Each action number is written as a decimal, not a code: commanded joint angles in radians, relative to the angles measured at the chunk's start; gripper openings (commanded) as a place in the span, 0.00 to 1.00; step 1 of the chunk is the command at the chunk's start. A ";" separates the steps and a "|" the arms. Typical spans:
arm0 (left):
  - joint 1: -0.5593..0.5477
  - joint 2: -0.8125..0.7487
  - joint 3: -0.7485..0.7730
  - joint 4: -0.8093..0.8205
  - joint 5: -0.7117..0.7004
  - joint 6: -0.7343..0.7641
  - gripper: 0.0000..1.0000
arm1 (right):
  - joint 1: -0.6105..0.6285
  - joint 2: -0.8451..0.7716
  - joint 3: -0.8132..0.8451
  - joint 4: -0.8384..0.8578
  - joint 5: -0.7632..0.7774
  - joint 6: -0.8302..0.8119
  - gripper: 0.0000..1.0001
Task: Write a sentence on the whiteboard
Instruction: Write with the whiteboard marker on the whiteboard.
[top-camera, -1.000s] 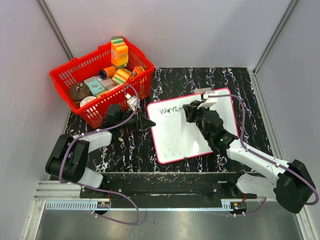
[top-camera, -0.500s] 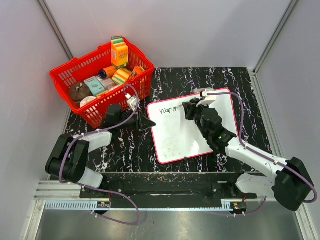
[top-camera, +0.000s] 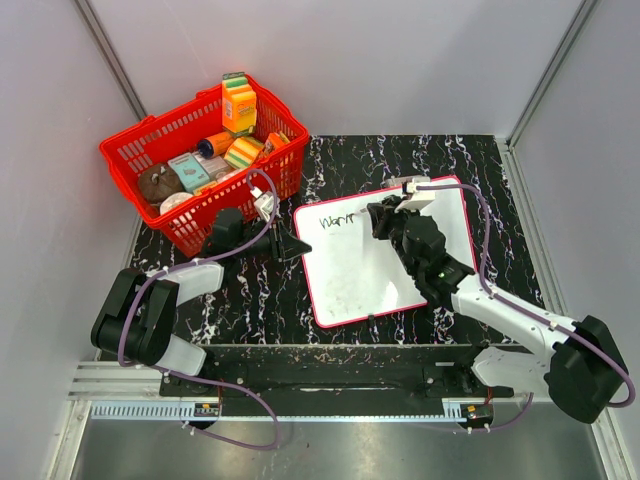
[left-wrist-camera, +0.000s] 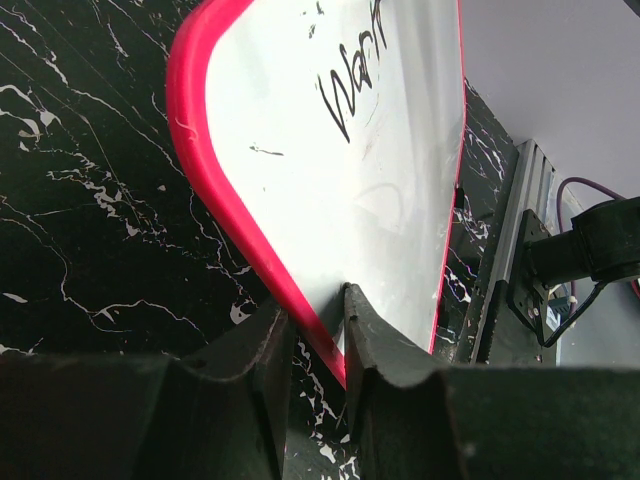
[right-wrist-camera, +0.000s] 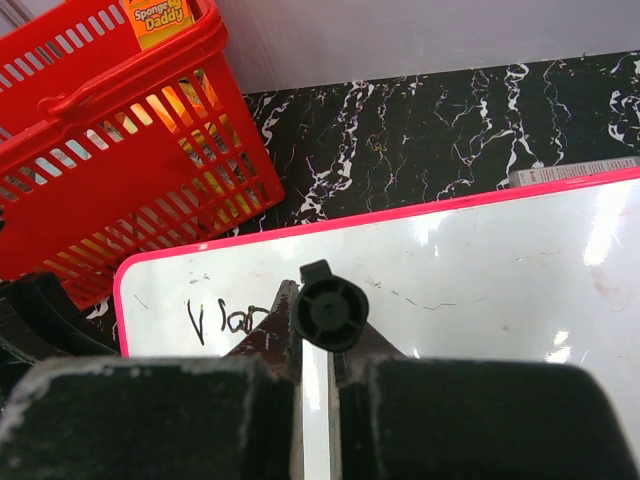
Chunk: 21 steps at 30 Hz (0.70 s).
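Right gripper (right-wrist-camera: 315, 350), clamped on the marker (right-wrist-camera: 328, 310), is just past the first word, left gripper (left-wrist-camera: 312, 325) pinching the whiteboard (top-camera: 350, 270) frame, sentence incomplete

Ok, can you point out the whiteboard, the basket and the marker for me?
whiteboard (top-camera: 355, 275): top view, bare white middle.
basket (top-camera: 285, 172): top view, near back wall.
marker (right-wrist-camera: 328, 312): right wrist view, round black back end.

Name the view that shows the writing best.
Left wrist: the writing is large and clear on the whiteboard. Top external shows it small; right wrist shows it partly hidden behind the marker.
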 joint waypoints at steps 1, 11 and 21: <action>-0.026 0.008 0.018 0.002 -0.013 0.105 0.00 | -0.013 -0.024 -0.002 -0.020 0.049 -0.011 0.00; -0.026 0.008 0.018 0.001 -0.014 0.107 0.00 | -0.013 -0.053 -0.036 -0.034 0.017 0.004 0.00; -0.026 0.008 0.019 0.001 -0.013 0.107 0.00 | -0.012 -0.068 -0.051 -0.041 -0.017 0.014 0.00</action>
